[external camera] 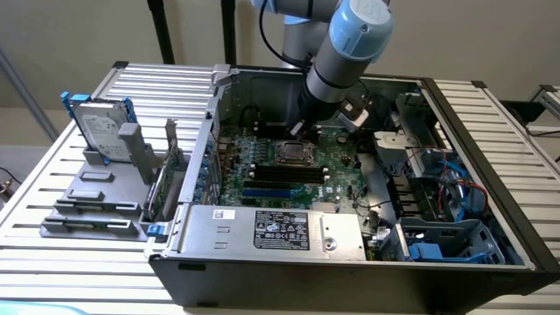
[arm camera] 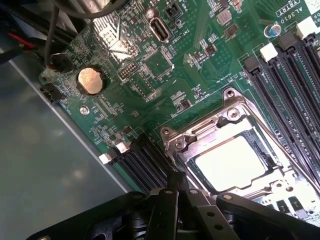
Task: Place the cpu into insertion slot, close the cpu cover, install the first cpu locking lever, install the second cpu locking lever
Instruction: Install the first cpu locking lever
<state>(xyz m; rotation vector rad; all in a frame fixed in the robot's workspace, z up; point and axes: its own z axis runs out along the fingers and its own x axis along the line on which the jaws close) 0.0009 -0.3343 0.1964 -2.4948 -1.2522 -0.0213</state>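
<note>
Two steps look done: the cpu (arm camera: pixel 231 162) is seated in the insertion slot (arm camera: pixel 191 167) and the cpu cover (arm camera: pixel 210 122) is lowered over it. Whether the locking levers are latched cannot be told. The fingers (arm camera: pixel 167 210), pressed together, are held just beside a corner of the cover, with the cpu close by.

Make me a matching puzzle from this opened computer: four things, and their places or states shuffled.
1. square chip with dull silver top
2. round coppery coin battery
3. grey hard drive, white label
4. black pincer

A. shut
B. upright in the grey rack
C. inside the silver metal frame's window
D. on the green circuit board, outside that frame

Pairs: 1-C, 2-D, 3-B, 4-A
</note>
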